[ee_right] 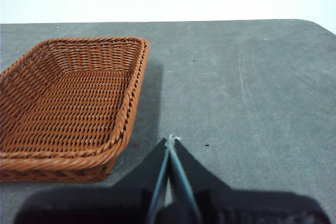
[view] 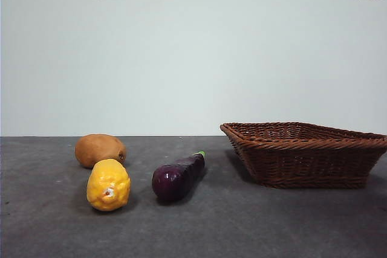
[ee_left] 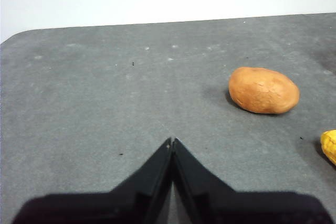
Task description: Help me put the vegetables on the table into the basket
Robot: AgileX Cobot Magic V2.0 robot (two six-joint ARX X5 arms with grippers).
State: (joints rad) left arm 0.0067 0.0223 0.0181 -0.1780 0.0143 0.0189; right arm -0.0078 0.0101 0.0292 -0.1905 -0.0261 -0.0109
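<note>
the potato (ee_left: 263, 90), yellow lumpy vegetable (view: 108, 185) and eggplant (view: 177, 177) lie on the tabletop (view: 254, 222), apart from the basket (ee_right: 68, 103). left tool (ee_left: 171, 142) sits nearer the potato, jaws together; right tool (ee_right: 170, 139), jaws together, waits beside the basket.

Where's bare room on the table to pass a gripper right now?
Bare table lies between the eggplant and basket, and along the near edge. It is crowded where the potato and the yellow vegetable lie a short way apart.
</note>
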